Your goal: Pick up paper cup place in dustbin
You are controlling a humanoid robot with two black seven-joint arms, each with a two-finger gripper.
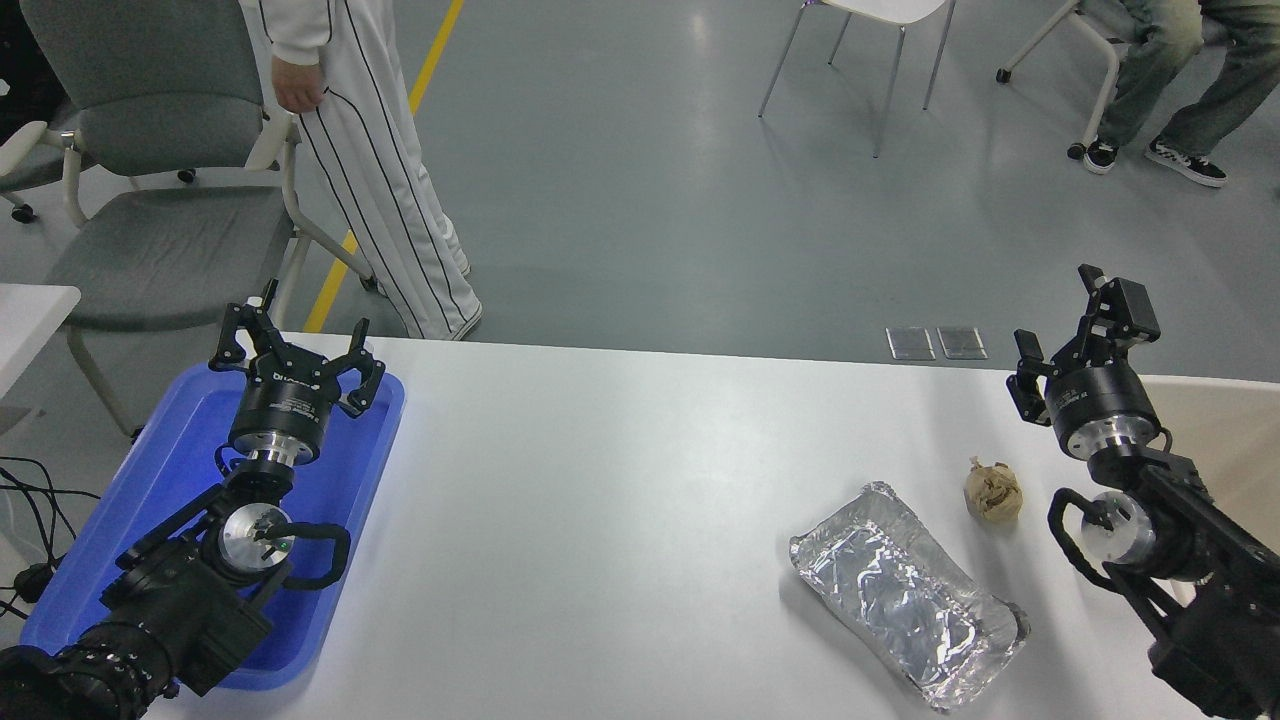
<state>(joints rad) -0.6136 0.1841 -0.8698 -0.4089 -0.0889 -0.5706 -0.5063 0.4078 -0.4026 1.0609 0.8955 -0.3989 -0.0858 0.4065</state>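
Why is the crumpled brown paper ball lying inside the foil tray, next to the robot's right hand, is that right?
Not quite. The head view shows the brown paper ball lying on the white table, beside the foil tray and apart from it, not inside. It is indeed next to the right hand.

One high head camera looks forward, down over the table (pixel 620 480).

The dustbin (pixel 1215 425) stood at the far right edge, a beige bin with a pale cream rim, just behind and to the right of the right pincer (pixel 1068 335), which partly hid it. No paper cup showed anywhere.
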